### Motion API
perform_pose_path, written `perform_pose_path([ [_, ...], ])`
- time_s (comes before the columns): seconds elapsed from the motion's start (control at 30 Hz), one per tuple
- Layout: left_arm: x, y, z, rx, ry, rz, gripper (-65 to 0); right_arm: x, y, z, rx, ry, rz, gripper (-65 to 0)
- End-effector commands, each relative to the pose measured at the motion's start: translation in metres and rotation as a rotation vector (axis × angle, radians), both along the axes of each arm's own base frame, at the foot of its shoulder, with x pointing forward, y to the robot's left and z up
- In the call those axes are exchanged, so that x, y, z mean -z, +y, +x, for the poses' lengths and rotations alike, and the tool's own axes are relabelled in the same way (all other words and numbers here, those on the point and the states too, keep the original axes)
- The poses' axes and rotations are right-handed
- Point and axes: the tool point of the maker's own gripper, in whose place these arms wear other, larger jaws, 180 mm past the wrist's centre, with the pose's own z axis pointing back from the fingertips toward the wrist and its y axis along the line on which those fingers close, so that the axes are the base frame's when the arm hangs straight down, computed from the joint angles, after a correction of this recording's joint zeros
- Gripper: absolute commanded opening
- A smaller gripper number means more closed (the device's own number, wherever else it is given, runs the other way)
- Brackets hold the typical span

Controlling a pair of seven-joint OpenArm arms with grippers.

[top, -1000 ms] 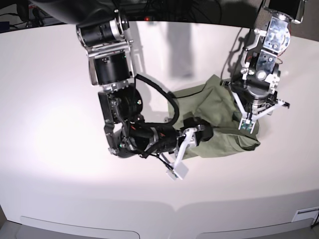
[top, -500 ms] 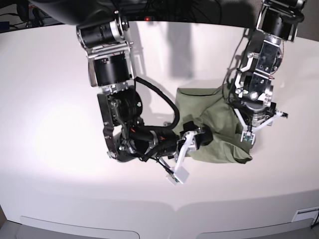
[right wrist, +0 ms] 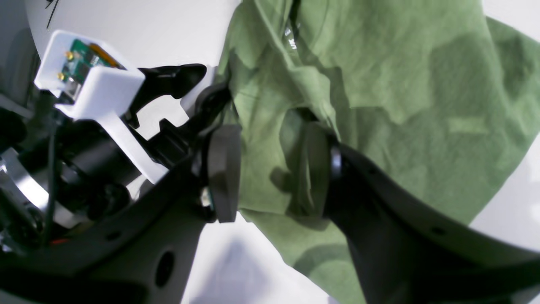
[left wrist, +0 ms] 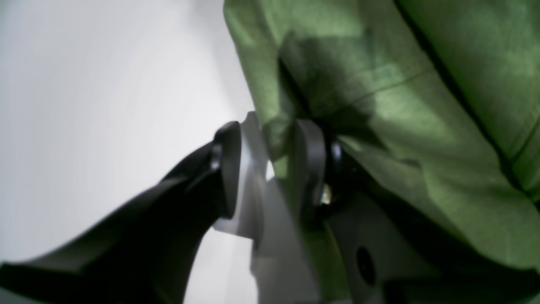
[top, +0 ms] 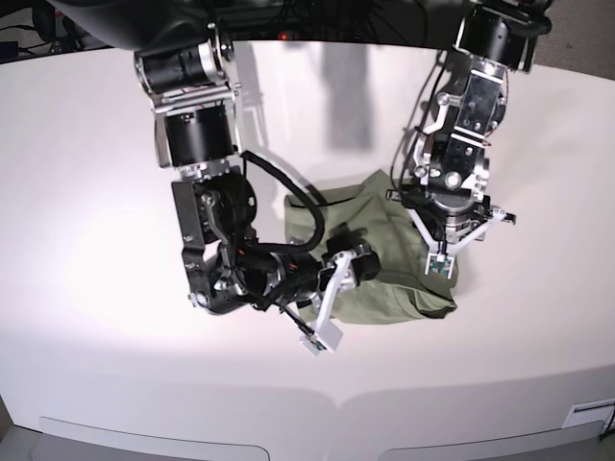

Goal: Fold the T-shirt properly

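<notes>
The T-shirt is lying bunched and wrinkled on the white tabletop, a little right of centre in the base view, between the two arms. The right end effector is reaching in low from that view's left, its jaws half open over the shirt; green cloth is showing through the gap between the two dark pads in the right wrist view. A white camera housing is sitting beside it, over bare tabletop. The left end effector is coming down from above at the shirt's right side in the base view. In the left wrist view its jaws are part open at the edge of the fabric, the cloth lying by the right-hand finger while the rest of the shirt is spreading away to the right
</notes>
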Motion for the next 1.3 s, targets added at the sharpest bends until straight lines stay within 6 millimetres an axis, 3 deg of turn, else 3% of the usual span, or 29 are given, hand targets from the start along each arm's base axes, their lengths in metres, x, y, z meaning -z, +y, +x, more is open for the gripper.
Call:
perform_pose_path([
  [0.0,0.01,-0.012,-0.013,0.016,0.085,-0.046,-43.5,-0.019,0.001,0.013,0.001,-0.062,0.014,-38.5],
  [0.27,0.012,-0.011,-0.015,0.013,0.098,-0.043,-43.5,-0.006,-0.01,0.02,0.065,-0.077,-0.054,-38.5],
  [0.4,0.012,-0.011,-0.016,0.012,0.101,-0.043,-43.5,0.002,-0.007,0.014,0.072,-0.052,-0.043,-38.5],
  [0.6,0.013,-0.01,-0.018,0.009,0.113,-0.039,-43.5,0.018,0.005,0.001,0.073,0.016,-0.018,-38.5],
  [0.77,0.013,-0.01,-0.018,0.012,0.113,-0.039,-43.5,0.005,0.028,-0.005,0.05,0.049,0.08,-38.5],
  [0.87,0.011,-0.006,-0.015,0.058,0.114,0.024,-43.5,0.004,0.03,-0.007,0.04,0.052,0.085,-38.5],
  [1.0,-0.004,0.031,-0.001,0.041,0.115,0.183,-43.5,0.006,0.044,-0.019,-0.018,0.054,0.079,-38.5],
  [1.27,-0.073,0.146,0.046,-0.078,0.022,0.484,-43.5,-0.013,0.085,-0.055,-0.198,0.061,0.191,-38.5],
])
